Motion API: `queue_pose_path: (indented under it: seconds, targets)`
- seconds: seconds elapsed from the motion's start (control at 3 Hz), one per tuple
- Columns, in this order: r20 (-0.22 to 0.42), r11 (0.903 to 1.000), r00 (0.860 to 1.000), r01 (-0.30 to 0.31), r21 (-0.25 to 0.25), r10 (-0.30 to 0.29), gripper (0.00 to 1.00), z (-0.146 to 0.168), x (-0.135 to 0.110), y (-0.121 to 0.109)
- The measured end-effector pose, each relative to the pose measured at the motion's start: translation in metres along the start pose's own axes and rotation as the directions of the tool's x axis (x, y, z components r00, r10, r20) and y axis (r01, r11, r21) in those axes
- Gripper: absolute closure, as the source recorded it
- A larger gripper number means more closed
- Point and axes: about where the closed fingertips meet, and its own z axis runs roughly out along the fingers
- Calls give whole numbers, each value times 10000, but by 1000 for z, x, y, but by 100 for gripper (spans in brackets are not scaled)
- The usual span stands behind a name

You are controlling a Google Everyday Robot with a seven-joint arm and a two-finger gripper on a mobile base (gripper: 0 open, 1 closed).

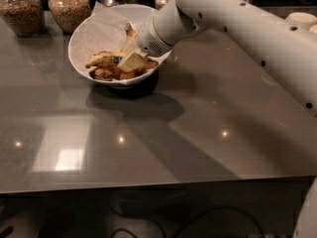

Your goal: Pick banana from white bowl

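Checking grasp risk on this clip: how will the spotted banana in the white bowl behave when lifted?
The banana looks heavily spotted, so probably soft and bruisable. Curved, it may roll among neighbouring fruit. The gripper is down in the white bowl beside it.

One camera looks down across the worktop [148, 148] from its near edge toward the far jars [69, 6], fairly close; the claw [132, 61] sits upper centre, inside the white bowl [74, 38].
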Motion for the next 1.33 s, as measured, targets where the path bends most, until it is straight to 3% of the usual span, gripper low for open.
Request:
queue_pose_path:
  seconds: [0.67,1.33]
  targets:
    - [175,9999,9997,156,46,-157,97,-7,-7,1]
    - [849,9954,9920,917,270,-937,100,-55,-44,6]
